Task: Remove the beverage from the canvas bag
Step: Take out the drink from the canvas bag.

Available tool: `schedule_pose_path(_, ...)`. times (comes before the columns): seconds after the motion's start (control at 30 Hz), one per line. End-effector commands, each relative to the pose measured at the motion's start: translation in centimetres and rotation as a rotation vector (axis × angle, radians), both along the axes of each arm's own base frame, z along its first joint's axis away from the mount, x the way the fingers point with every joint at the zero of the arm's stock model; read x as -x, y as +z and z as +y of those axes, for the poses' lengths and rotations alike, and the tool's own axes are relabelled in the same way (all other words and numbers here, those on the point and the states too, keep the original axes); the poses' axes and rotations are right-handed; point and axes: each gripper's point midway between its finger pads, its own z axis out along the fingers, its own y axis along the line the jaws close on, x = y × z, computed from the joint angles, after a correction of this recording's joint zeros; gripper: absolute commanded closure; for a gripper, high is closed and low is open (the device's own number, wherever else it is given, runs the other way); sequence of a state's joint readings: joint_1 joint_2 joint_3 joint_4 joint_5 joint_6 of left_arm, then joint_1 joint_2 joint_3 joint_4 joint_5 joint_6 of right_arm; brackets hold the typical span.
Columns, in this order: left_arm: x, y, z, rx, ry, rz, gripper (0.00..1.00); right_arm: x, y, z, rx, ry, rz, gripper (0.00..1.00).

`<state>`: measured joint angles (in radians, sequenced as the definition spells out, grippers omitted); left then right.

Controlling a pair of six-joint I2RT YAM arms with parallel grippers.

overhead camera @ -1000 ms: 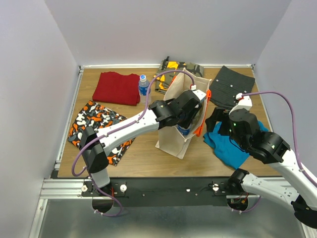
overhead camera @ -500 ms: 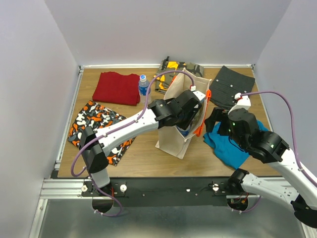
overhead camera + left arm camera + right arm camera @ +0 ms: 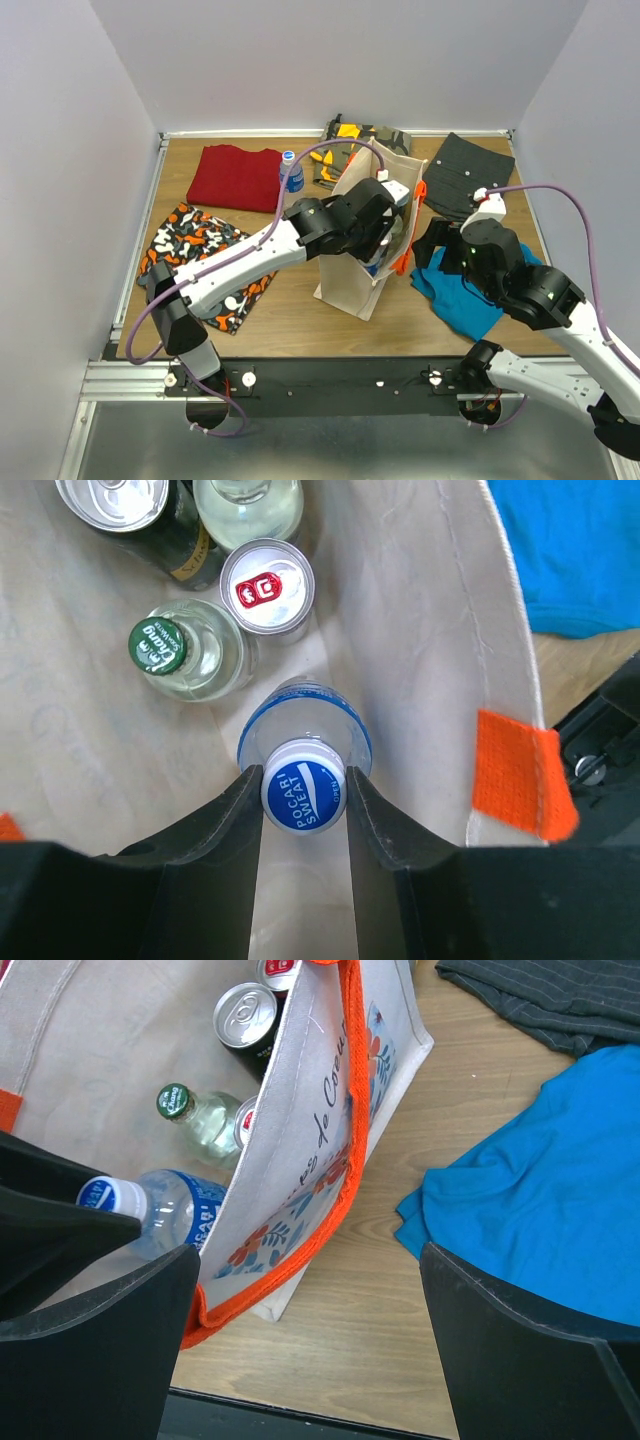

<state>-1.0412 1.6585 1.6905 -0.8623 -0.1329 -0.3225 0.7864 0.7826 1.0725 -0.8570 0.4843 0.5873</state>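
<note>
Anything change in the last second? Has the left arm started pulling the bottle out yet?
The left gripper has shifted slightly leftward at the canvas bag as its arm's elbow swung left. Its fingers stay clamped on the Pocari Sweat bottle at the cap, still inside the bag. The open right gripper, the bag and the small bottle on the table have not moved.

Light is bright, even and diffuse from above. Around the canvas bag (image 3: 350,290) the wooden surface (image 3: 290,310) carries only faint, soft-edged shadows. In the left wrist view the bottle (image 3: 305,735) in the left tool (image 3: 303,780) is sharp, with legible lettering on its cap. The tool's fingers (image 3: 200,860) read as flat black without detail. Ahead of the tool, the can tops (image 3: 267,585) show small glints. In the right wrist view the right tool (image 3: 310,1260) has blurred black fingers, while the bag's print ahead of them is crisp.
</note>
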Motion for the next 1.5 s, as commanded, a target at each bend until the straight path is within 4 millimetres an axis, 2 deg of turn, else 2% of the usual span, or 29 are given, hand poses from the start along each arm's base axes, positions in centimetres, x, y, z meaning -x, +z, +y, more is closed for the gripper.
schedule_pose_path(0.0, 0.3, 6.1, -0.5, 0.157, -0.020, -0.076, 1.00, 0.3, 0.6, 0.1, -0.032, 0.003, -0.009, 0.00)
schedule_pose_path(0.37, 0.6, 9.3, -0.2, 0.196, -0.030, -0.111, 1.00, 0.3, 0.3, 0.1, -0.029, 0.003, -0.004, 0.00)
schedule_pose_path(0.9, 0.2, 12.1, 0.3, 0.214, -0.028, -0.160, 1.00, 0.3, 0.1, 0.0, -0.023, -0.002, -0.001, 0.00)
schedule_pose_path(1.27, 0.0, 14.6, 1.4, 0.239, 0.009, -0.206, 1.00, 0.0, 0.1, 0.5, -0.028, 0.004, 0.006, 0.00)
schedule_pose_path(1.47, -0.1, 16.5, 3.1, 0.246, 0.043, -0.253, 1.00, 0.3, 0.3, 0.6, -0.051, 0.010, -0.003, 0.00)
